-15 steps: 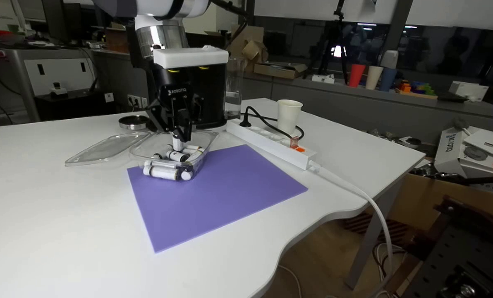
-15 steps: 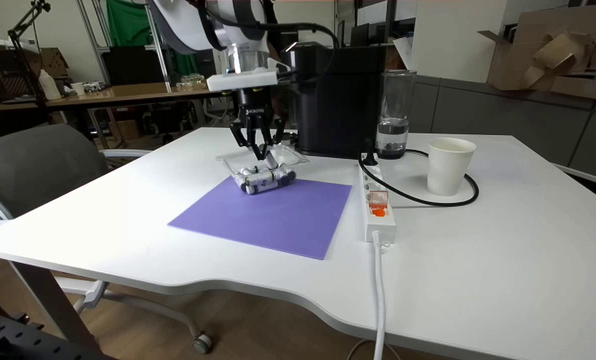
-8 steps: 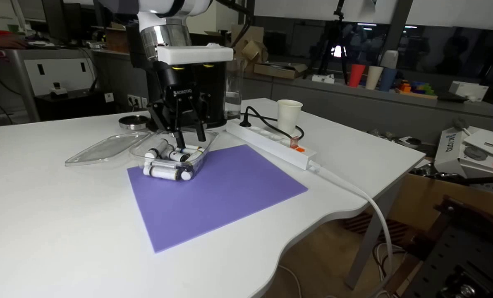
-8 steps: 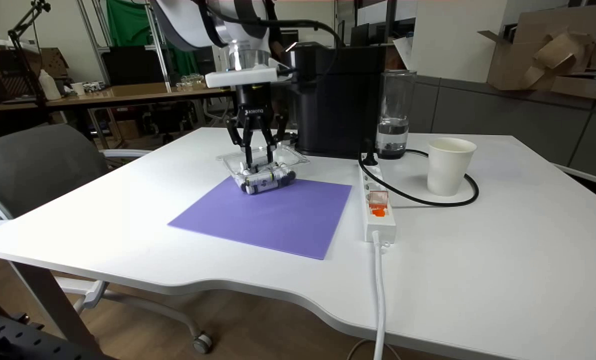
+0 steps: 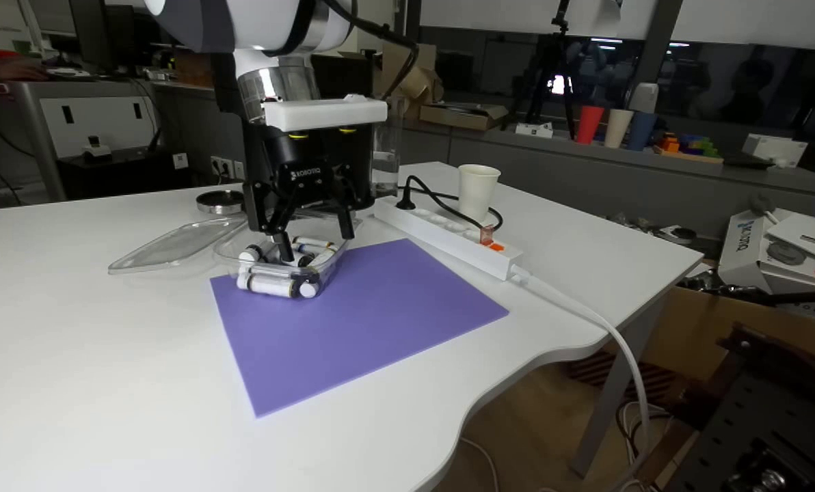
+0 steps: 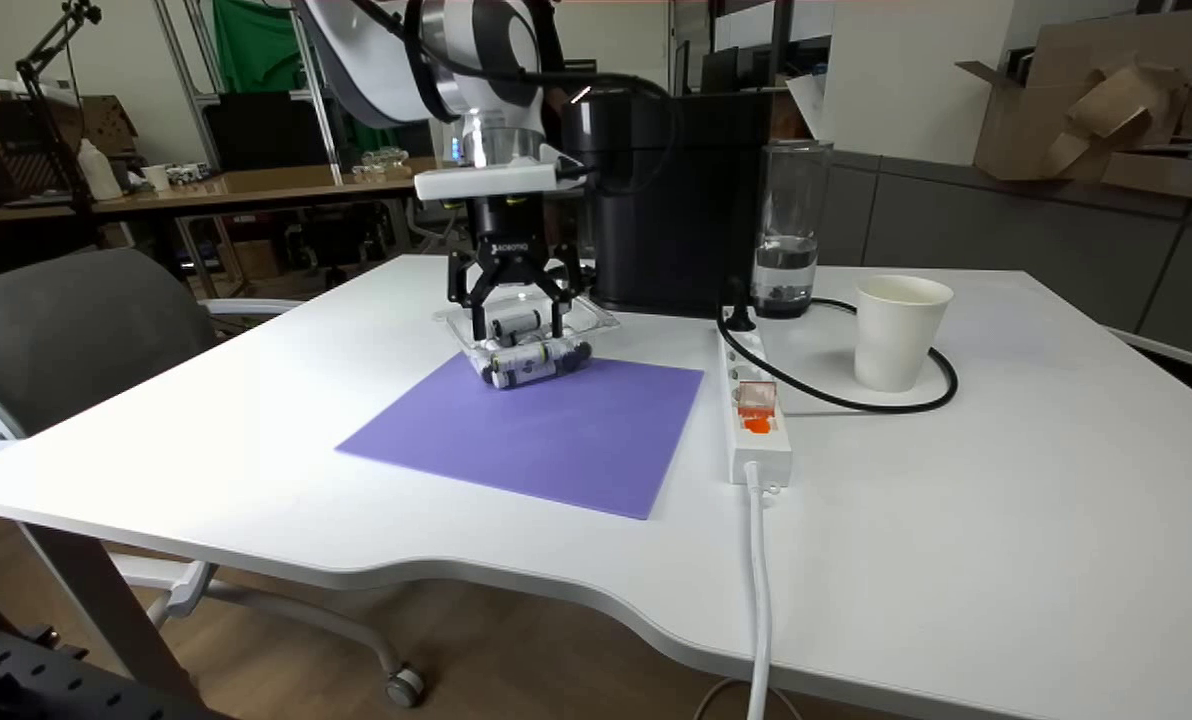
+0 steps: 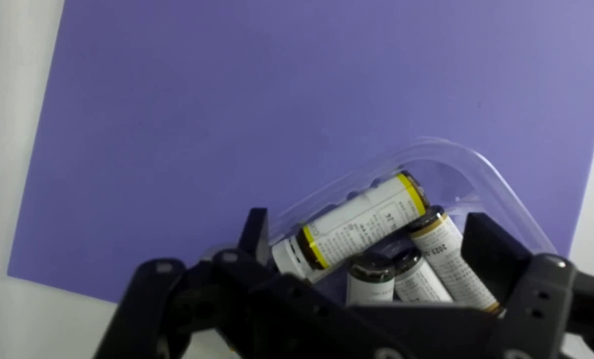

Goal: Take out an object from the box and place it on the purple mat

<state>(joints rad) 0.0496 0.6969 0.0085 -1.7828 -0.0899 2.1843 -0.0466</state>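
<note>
Several white cylinders (image 7: pixel 369 219) with dark ends lie in the clear box (image 7: pixel 499 174); one with yellow bands rests across the side nearest the mat's middle. In an exterior view another white cylinder (image 5: pixel 271 285) shows through the box's front wall. The box overlaps a corner of the purple mat (image 5: pixel 373 321). My gripper (image 5: pixel 317 244) points down over the box, its jaws wide apart and holding nothing. In the wrist view its fingers (image 7: pixel 256 230) stand to either side of the cylinders. Cylinders farther back are hidden behind the gripper body.
A transparent lid (image 5: pixel 175 246) lies on the table beside the box, near a round metal tin (image 5: pixel 221 201). Behind stands a tall black machine (image 6: pixel 681 200). A white power strip (image 6: pixel 756 410) with a cable and a paper cup (image 6: pixel 896 330) sit off the mat's side.
One second ago my gripper was shut on an upright white cylinder over the box. It has opened wide and come lower; the cylinder has dropped back among those in the box.
</note>
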